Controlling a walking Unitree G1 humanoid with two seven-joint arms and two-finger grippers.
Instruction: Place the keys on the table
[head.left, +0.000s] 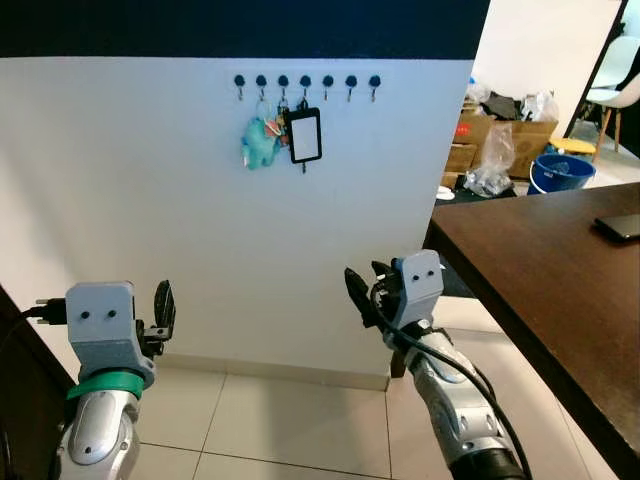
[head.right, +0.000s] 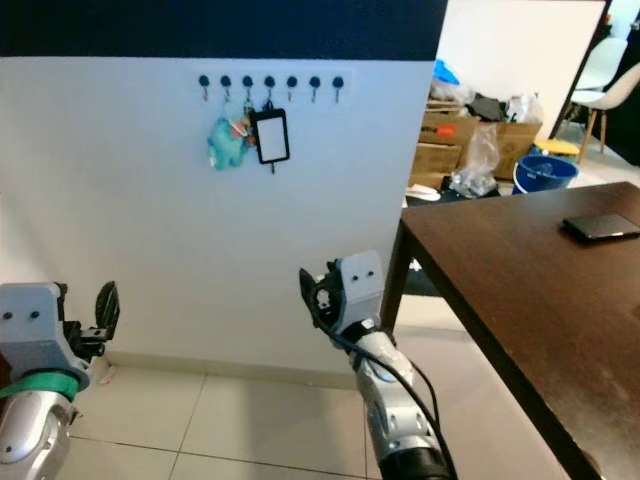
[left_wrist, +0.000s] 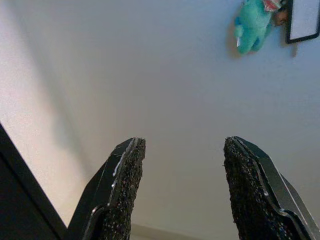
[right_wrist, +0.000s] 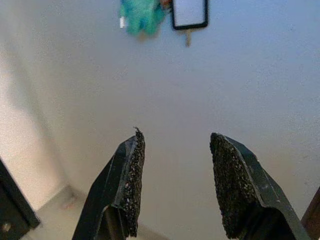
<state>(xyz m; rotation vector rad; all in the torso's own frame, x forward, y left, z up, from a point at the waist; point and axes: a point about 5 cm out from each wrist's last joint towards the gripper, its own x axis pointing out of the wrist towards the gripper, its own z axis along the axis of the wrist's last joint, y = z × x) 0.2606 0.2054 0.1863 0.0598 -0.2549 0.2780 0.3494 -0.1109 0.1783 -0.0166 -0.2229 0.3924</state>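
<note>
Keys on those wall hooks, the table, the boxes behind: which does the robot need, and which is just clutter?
Needed:
keys with teal toy and black tag
hooks
table
right gripper, fingers open
left gripper, fingers open

Clutter:
boxes
blue bucket
phone
white chair

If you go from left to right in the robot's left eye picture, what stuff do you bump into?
Left gripper → teal plush toy → black-framed tag → right gripper → brown table → blue bucket → dark phone.
</note>
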